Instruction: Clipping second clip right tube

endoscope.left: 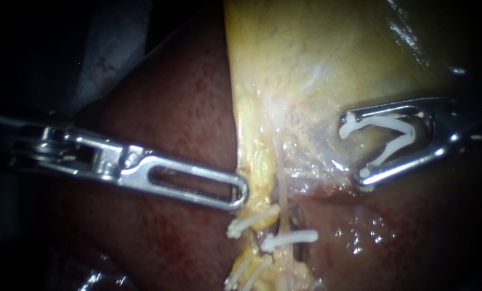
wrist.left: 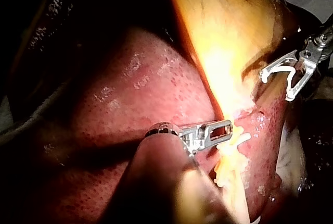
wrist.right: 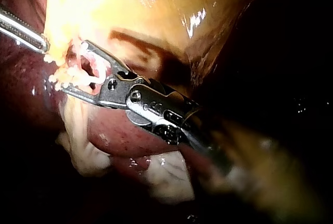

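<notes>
Right instrument (endoscope.left: 354,152), jaws carrying an open clip (endoscope.left: 384,137), should fully straddle the right tube (endoscope.left: 280,180) just above the placed clip (endoscope.left: 290,237). Left instrument (endoscope.left: 243,189) jaws grip tissue (endoscope.left: 252,161).

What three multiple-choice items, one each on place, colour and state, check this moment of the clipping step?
1. Where is the right instrument's loaded clip? A held between its jaws, apart from the tube; B closed around the tube; C nowhere in view.
2. Its colour? A blue; B white; C black.
3. Its state? A pressed flat; B broken in two; C open.
Key: A, it sits between the jaws, off to the tube's side; B, white like the placed clips; C, its two limbs stand apart.
</notes>
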Available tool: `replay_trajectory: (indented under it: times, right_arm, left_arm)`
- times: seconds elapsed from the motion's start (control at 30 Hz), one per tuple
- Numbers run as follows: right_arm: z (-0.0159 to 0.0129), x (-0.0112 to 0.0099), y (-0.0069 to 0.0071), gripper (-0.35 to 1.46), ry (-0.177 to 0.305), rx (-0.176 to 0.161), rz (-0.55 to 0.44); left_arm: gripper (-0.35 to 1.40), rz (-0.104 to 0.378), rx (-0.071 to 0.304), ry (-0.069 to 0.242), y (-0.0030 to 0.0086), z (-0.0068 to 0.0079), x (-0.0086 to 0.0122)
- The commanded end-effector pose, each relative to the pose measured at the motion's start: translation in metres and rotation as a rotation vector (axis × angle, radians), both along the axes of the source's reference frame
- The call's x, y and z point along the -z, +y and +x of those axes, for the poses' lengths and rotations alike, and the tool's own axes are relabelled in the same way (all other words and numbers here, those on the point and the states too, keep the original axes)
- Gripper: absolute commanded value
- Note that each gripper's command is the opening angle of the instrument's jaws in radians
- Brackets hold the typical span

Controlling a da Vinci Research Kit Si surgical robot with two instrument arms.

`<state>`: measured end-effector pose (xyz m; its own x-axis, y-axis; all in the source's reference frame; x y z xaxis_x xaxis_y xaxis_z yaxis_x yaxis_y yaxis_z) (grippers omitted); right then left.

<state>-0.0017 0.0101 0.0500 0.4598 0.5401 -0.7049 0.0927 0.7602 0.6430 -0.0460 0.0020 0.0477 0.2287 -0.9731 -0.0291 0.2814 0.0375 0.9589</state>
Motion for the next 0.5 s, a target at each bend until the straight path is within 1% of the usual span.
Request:
replay_trajectory:
  times: [0.03, 0.27, 0.4, 0.5]
  right_arm:
    - [0.0, 0.0, -0.0001, 0.6, 0.0, 0.0, 0.0]
    - [0.0001, -0.0004, -0.0006, 0.6, 0.0, 0.0, -0.004]
    - [0.0004, -0.0008, -0.0012, 0.59, -0.001, -0.001, -0.009]
    - [0.0006, -0.0011, -0.0015, 0.59, -0.001, -0.001, -0.012]
  left_arm:
    - [-0.35, 0.0, 0.0, 0.0, 0.0, 0.0, 0.0]
    - [-0.35, 0.001, -0.002, -0.001, 0.0, 0.0002, 0.0003]
    - [-0.35, 0.009, -0.009, -0.009, 0.0007, 0.001, 0.0011]
    - [-0.35, 0.014, -0.007, -0.012, 0.0016, 0.0018, 0.0021]
